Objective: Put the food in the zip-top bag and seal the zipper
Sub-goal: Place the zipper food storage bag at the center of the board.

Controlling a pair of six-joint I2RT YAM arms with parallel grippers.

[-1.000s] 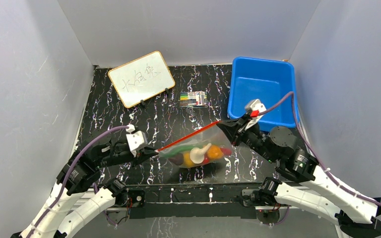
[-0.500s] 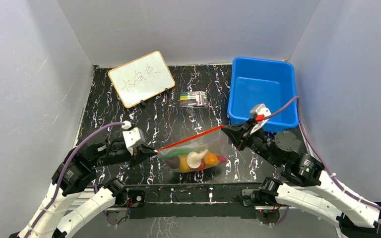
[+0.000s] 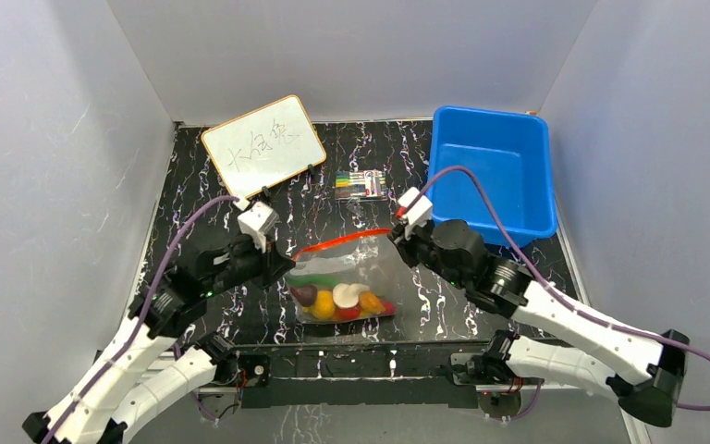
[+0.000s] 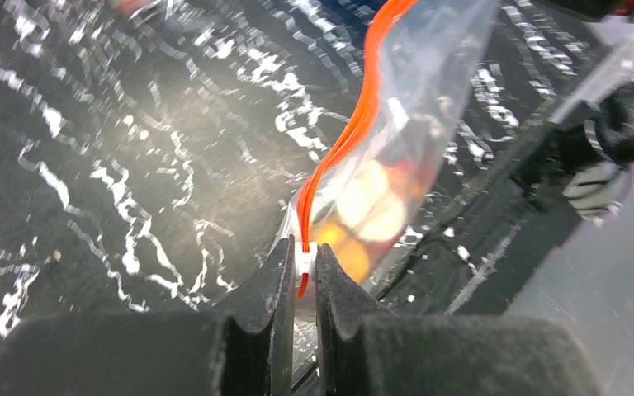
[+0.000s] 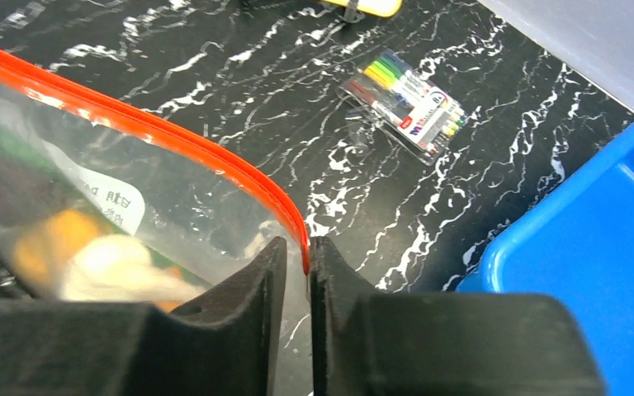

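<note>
Currently, your stock on the black marbled table, item by item:

1. Zip-top bag: clear, strung betw. your two grippers at front centre. Top edge sags in a curve, bottom down at the table.
2. Zipper: orange-red strip, runs from your L gripper up to your R gripper. Whether it's pressed closed along its length: can't tell.
3. Food: inside the bag, bunched at the bottom. Yellow, white, red, orange and dark pcs, w/ a green one above.
4. L gripper: jaws pinched tight on the zipper's end, at its white tab.
5. R gripper: jaws narrow, zipper's other end sits in the slit. Clamped or only touching: can't tell.
6. Blue tub: back right, apart from the bag.
7. Marker pack: behind the bag, betw. tub and whiteboard.
8. Whiteboard: back left, handwriting on it.
</note>
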